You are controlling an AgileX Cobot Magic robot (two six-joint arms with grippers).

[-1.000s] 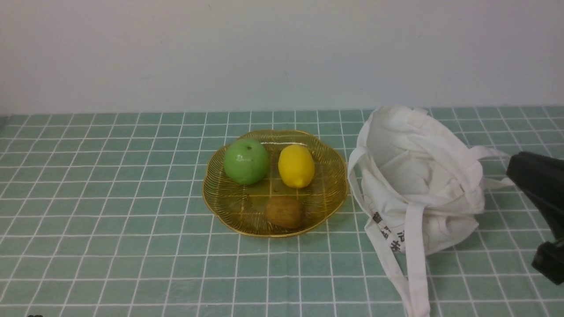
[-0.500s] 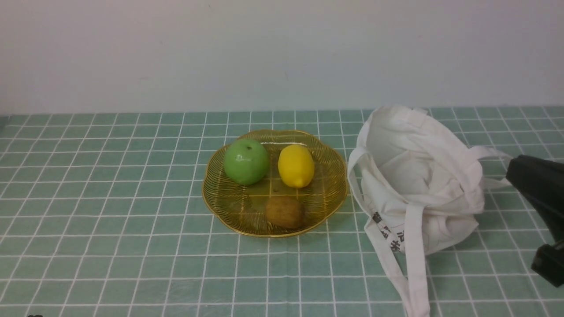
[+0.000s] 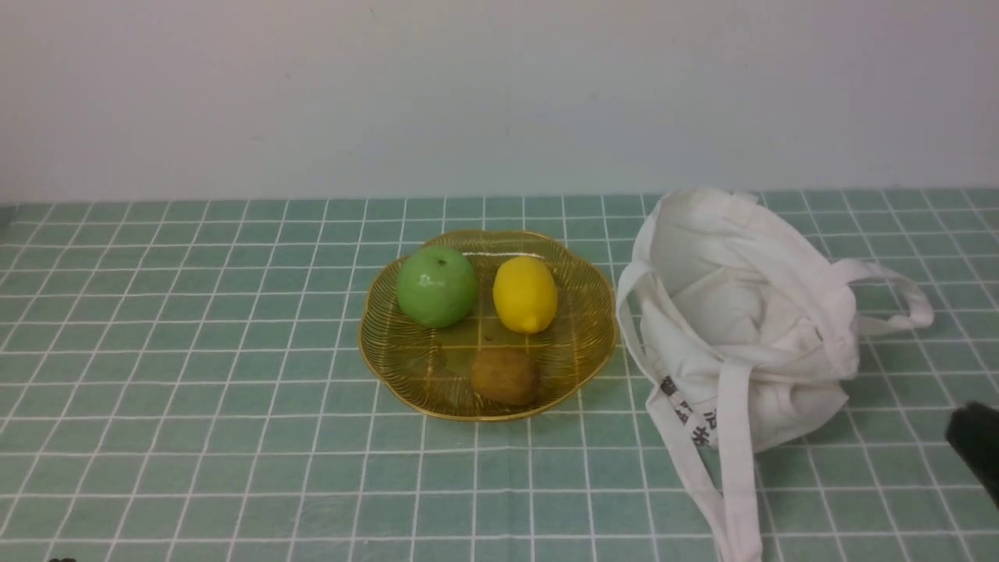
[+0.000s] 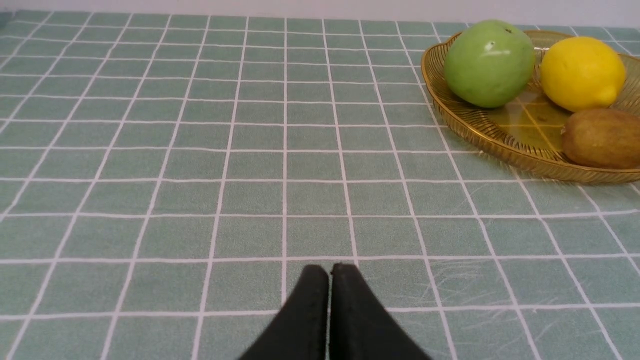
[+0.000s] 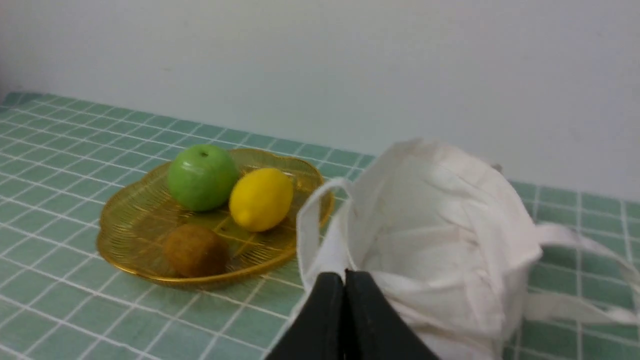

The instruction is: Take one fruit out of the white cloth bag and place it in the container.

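Observation:
The brown fuzzy fruit (image 3: 505, 375) lies in the near part of the amber ribbed container (image 3: 375, 343), at the table's middle. To its right slumps the white cloth bag (image 3: 741, 312), mouth open, straps trailing toward the front; nothing shows inside it. My right gripper (image 5: 344, 274) is shut and empty, held on the near side of the bag (image 5: 440, 225); the fruit (image 5: 195, 250) lies beyond, in the container (image 5: 125, 210). Only a black bit of the right arm (image 3: 979, 449) shows at the front view's right edge. My left gripper (image 4: 329, 267) is shut, low over bare cloth, far from the container (image 4: 480, 135).
A green apple (image 3: 436, 286) and a yellow lemon (image 3: 524, 294) sit in the dish behind the brown fruit. A green checked cloth covers the table (image 3: 195, 390). A pale wall stands behind. One bag strap loops out to the right (image 3: 905, 300).
The right arm has drawn back toward the right edge; its upper black part has left the front view, uncovering the bag's right strap. Fruit, dish and bag have not moved.

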